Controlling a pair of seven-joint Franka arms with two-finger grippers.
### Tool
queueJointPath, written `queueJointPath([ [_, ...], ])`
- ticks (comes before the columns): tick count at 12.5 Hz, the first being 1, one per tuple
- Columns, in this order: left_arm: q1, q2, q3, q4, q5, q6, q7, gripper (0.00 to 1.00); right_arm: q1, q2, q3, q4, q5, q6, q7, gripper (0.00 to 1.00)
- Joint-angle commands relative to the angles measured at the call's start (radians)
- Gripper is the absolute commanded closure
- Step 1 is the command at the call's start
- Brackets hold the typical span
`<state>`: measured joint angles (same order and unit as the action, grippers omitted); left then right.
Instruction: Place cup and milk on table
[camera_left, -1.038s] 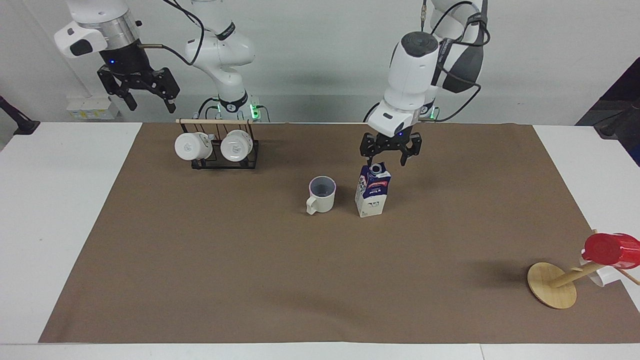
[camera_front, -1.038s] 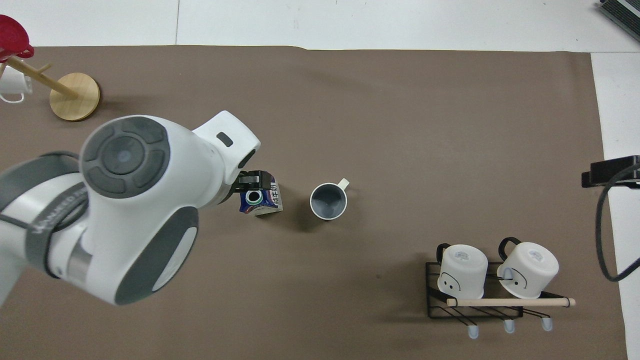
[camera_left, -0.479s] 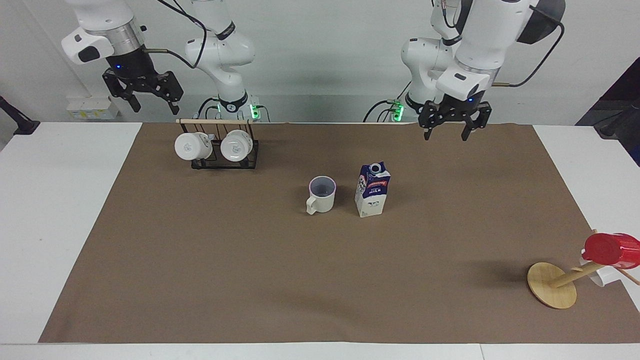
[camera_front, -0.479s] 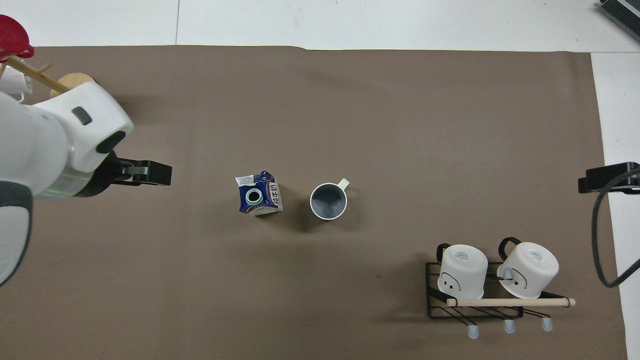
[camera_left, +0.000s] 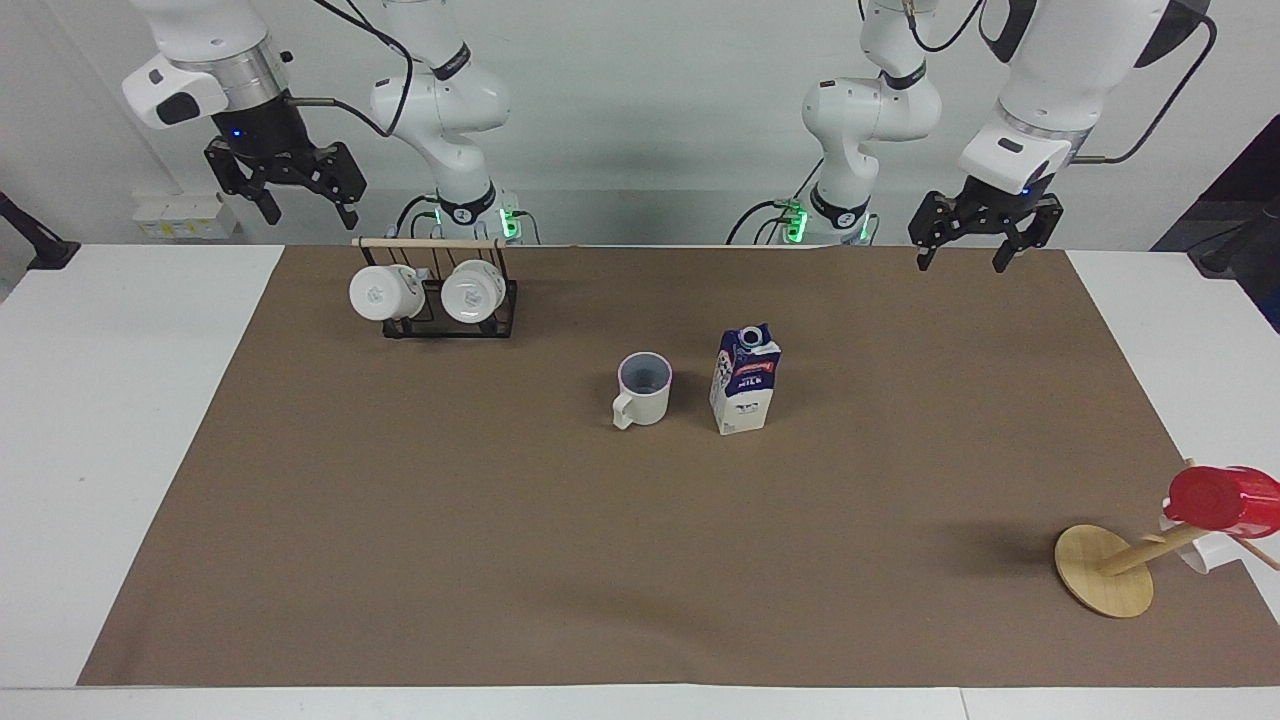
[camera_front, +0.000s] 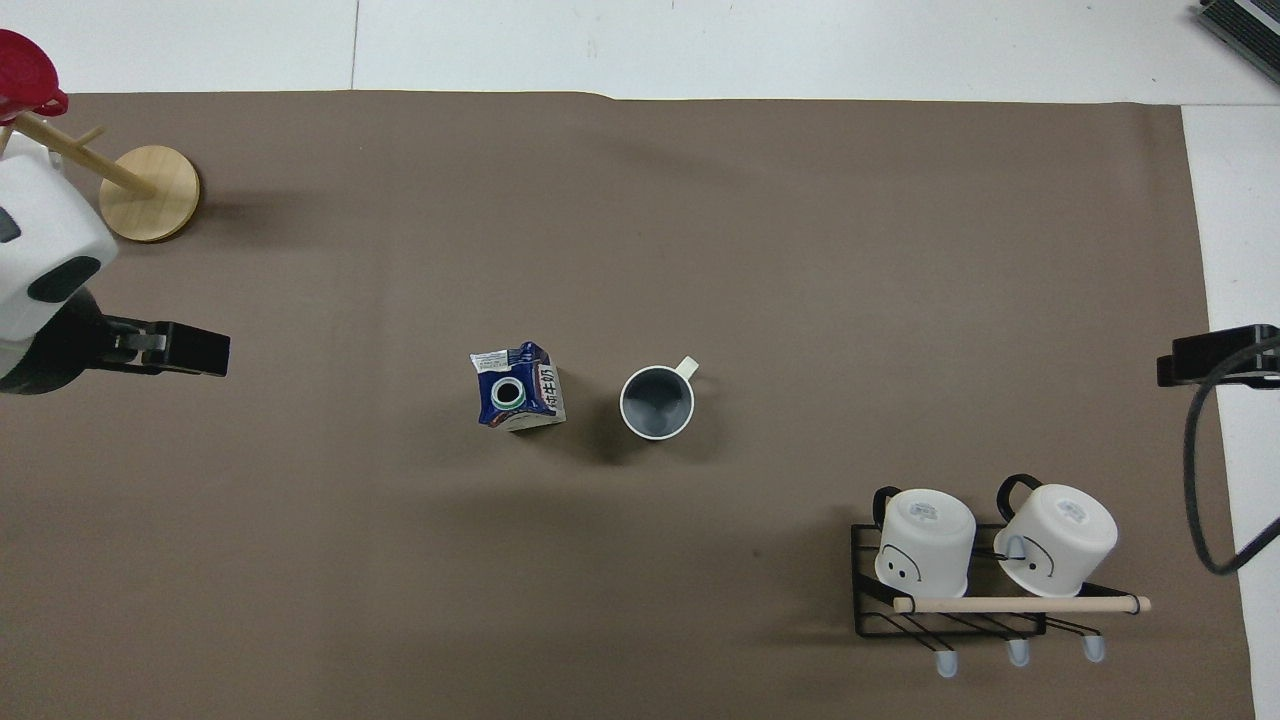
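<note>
Facing view: left arm has backed off the milk, both items now standing free on the table.

Left gripper (camera_left: 978, 245) sat right over the milk (camera_left: 745, 379) a second ago; now it is up and away, over the sheet toward the left arm's end, fingers apart and empty. Right gripper (camera_left: 292, 187) waits raised, off the table past the mug rack (camera_left: 437, 293), shifted only slightly, fingers apart, empty too. Milk stands upright mid-table (camera_left: 400, 560), unmoved since release. Cup (camera_left: 642, 389) sits upright just beside it, toward the right arm's end, not touching, handle pointing away from the robots. Judged from this, both placements look done and the task is at or near its end; nothing left to grasp. Red cup (camera_left: 1224, 501) on its wooden stand (camera_left: 1103, 570) untouched.
</note>
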<state>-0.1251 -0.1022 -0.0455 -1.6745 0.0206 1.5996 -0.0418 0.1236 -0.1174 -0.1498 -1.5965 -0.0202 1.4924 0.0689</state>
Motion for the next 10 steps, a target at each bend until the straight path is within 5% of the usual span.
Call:
queueJointPath([
  [1,0.012,-0.004,0.001,0.038,0.008,-0.070,0.033,0.00,-0.012,-0.021,0.006,-0.020,-0.004,-0.006,-0.024,0.00],
  [10,0.022,-0.004,0.007,0.048,0.008,-0.132,0.014,0.00,-0.051,-0.013,0.003,-0.013,0.008,0.005,-0.021,0.00],
])
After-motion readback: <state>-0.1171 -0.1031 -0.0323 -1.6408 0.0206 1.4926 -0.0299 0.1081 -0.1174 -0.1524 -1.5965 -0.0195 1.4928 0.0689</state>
